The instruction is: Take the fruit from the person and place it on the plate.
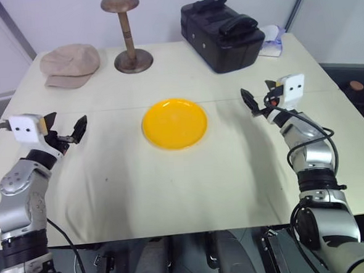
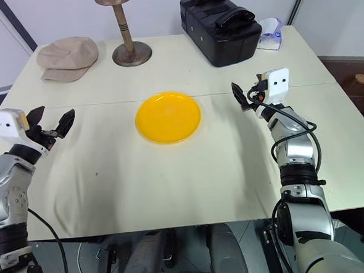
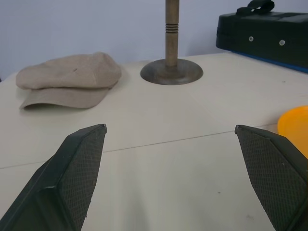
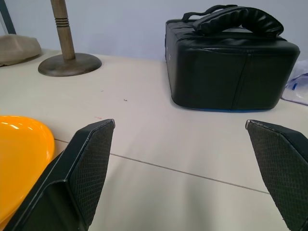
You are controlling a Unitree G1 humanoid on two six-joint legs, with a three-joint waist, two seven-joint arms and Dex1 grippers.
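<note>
The round yellow plate (image 1: 175, 123) lies bare in the middle of the cream table. My left gripper (image 1: 67, 127) hovers over the table to the left of the plate, open, with nothing between its fingers (image 3: 79, 163). On the plate's other side my right gripper (image 1: 259, 98) is also open and empty, its black fingers (image 4: 86, 163) spread wide. Both grippers point toward the far side of the table. The plate's edge (image 3: 294, 126) shows past the left gripper, and its rim (image 4: 21, 144) lies close beside the right one. The fruit and the person are out of view.
A beige cap (image 1: 71, 65) lies at the back left. A brown wooden stand (image 1: 130, 40) stands behind the plate, and a black case (image 1: 222, 32) sits at the back right with a small white packet (image 1: 271, 43) beside it. The table's front edge (image 1: 175, 233) is near me.
</note>
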